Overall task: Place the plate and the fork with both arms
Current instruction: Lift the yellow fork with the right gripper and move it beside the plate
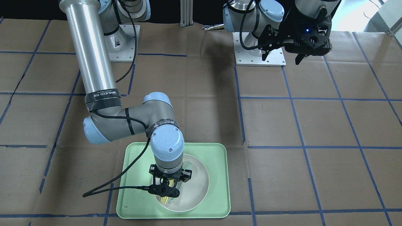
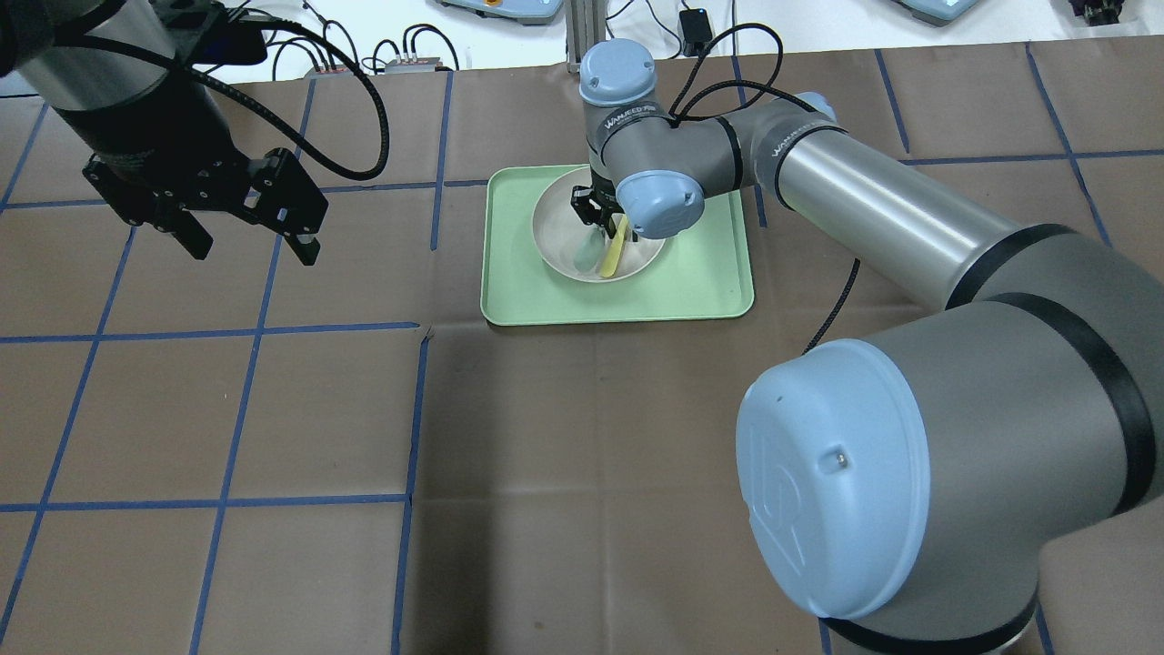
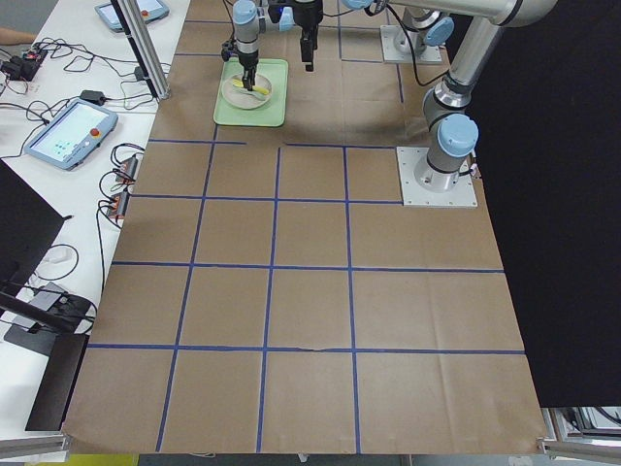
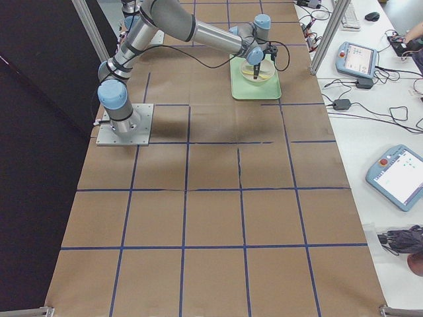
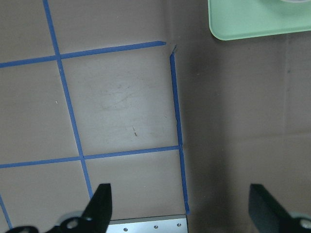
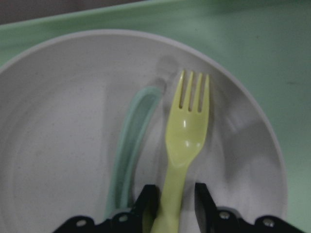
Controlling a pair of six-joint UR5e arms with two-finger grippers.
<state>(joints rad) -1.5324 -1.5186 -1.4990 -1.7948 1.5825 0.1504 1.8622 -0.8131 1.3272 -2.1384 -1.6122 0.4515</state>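
Note:
The off-white plate [image 6: 63, 136] sits in the mint-green tray [image 2: 709, 282]. The pale-yellow fork [image 6: 187, 126] lies in the plate, tines toward the rim. My right gripper [image 6: 175, 206] stands over the plate, its fingers closing on the fork's handle; it also shows in the overhead view [image 2: 591, 214]. The fork [image 2: 614, 255] slants across the plate [image 2: 555, 232] there. My left gripper [image 2: 250, 246] is open and empty, held above the table to the tray's left. In the left wrist view its gripper [image 5: 182, 208] is spread wide over bare paper.
A grey-green spoon [image 6: 131, 145] lies in the plate beside the fork, close to my right gripper's finger. The table is brown paper with blue tape lines [image 5: 177, 121]. The tray's corner [image 5: 252, 22] shows in the left wrist view.

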